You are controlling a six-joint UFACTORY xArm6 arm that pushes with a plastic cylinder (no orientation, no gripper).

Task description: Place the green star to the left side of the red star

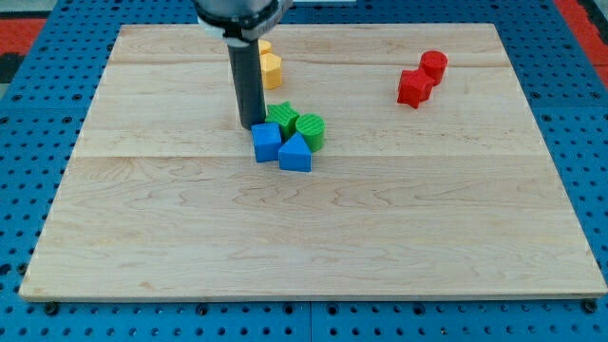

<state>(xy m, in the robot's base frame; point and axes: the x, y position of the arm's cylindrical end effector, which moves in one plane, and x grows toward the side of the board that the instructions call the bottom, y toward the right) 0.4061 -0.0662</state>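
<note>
The green star [282, 117] lies near the board's middle, touching a green cylinder [311, 129] on its right. The red star [413, 87] lies toward the view's upper right, next to a red cylinder [434, 65]. My tip [252, 126] rests on the board just left of the green star, right above a blue cube [267, 142]. A blue triangular block [295, 153] sits right of the cube, below the green pair.
Two yellow blocks [271, 67] lie behind the rod near the view's top, partly hidden. The wooden board [304, 237] sits on a blue pegboard surface.
</note>
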